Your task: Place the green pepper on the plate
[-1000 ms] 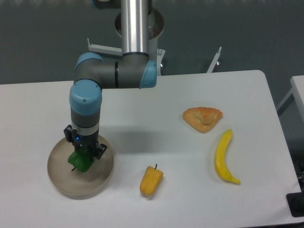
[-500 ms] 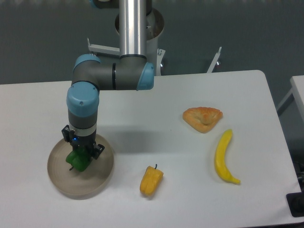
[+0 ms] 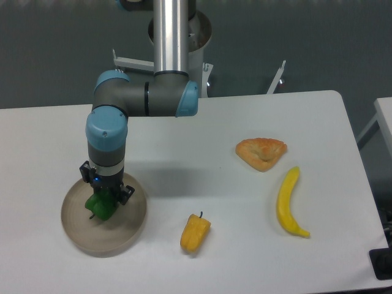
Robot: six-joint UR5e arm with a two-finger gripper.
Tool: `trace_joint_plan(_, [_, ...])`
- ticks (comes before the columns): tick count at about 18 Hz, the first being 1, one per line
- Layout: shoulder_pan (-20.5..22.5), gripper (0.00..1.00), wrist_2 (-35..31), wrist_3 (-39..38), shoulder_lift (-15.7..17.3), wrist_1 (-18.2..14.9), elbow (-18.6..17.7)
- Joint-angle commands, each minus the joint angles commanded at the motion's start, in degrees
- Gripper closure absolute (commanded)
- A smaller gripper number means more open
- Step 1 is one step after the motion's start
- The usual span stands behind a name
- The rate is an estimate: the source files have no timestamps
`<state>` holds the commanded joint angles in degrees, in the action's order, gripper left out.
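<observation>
At lower left of the frame, the gripper [image 3: 103, 199] points straight down, its jaws apparently pinching the glossy, lumpy green pepper [image 3: 100, 206] over the round matte beige plate [image 3: 125, 229]. A waxy yellow pepper [image 3: 195, 233] lies just right of the plate.

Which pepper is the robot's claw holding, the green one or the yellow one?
The green pepper, over the plate in the gripper. The yellow pepper lies alone on the table, right of the plate.

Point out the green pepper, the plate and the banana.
green pepper [image 3: 101, 206], fixed camera, its glossy body below the gripper.
plate [image 3: 125, 236], fixed camera, its front rim.
banana [image 3: 286, 201], fixed camera, mid-length of its curve.
</observation>
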<state>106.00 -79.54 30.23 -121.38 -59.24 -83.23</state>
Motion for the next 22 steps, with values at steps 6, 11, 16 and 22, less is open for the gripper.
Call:
trace_joint_plan(6, [0.0,0.59,0.0,0.0,0.1,0.0,-0.3])
trace_joint_plan(11, [0.0,0.47,-0.1,0.1,-0.1,0.0,-0.4])
trace_joint_plan(16, [0.1,0.13,-0.1,0.0,0.3,0.0,-0.3])
trace_joint_plan(22, [0.4,0.0,-0.3,-0.4,1.0,-0.1,-0.3])
